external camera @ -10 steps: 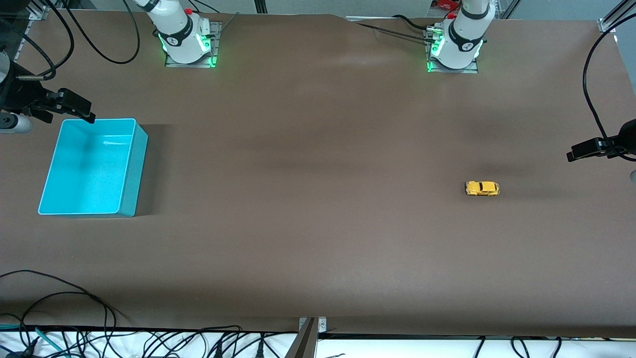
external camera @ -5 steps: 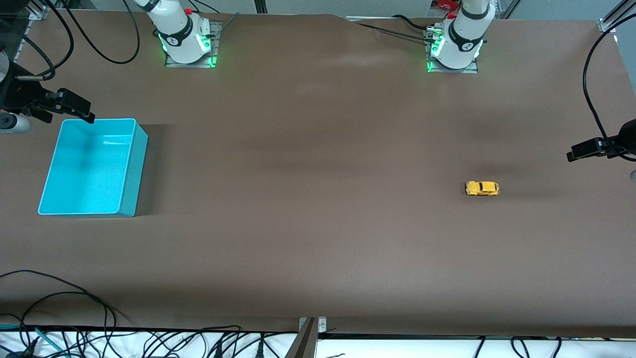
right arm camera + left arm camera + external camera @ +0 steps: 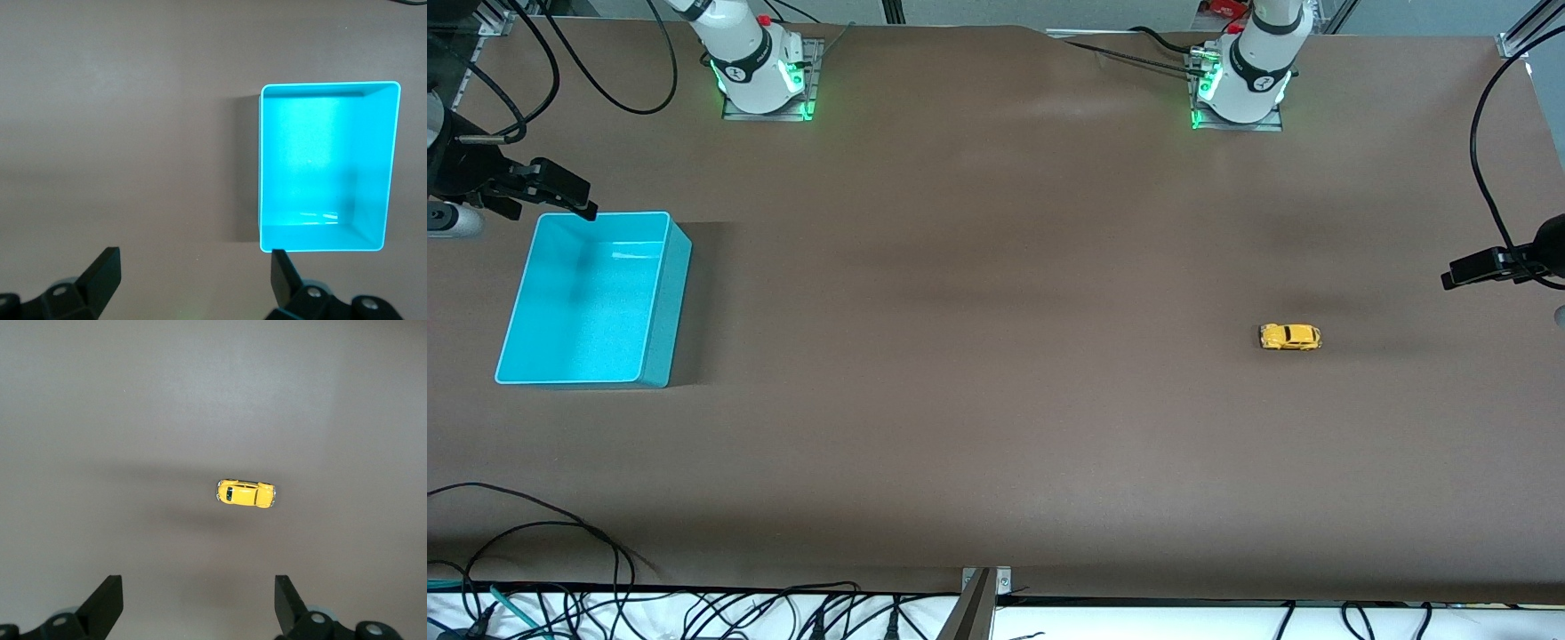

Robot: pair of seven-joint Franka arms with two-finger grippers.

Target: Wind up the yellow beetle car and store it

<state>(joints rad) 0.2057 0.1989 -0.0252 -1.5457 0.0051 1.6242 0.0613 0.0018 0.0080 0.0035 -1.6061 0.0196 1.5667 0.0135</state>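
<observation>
Brown bench [image 3: 996, 373], matte, with cables [image 3: 534, 569] trailing along its camera-side edge. No readable writing or brand on anything in view. Car [image 3: 1289, 337] sits on its wheels toward the left arm's end of the bench, nearer the front camera than the left arm's base [image 3: 1240, 84]. Its long axis runs along the bench's length, end to end; which end is the nose I can't tell. Bin [image 3: 596, 298] is turquoise, open-topped, nothing inside, at the right arm's end, well apart from the car. Left pincer [image 3: 199, 603] is up in the air at the left arm's end of the bench, fingers [image 3: 107, 603] spread wide, nothing between them; the left wrist view looks down on the car [image 3: 245, 493]. Right pincer [image 3: 193, 280] hangs at the right arm's end, also wide and holding nothing, with the bin [image 3: 327, 167] showing in its wrist view. Neither pincer touches anything.
</observation>
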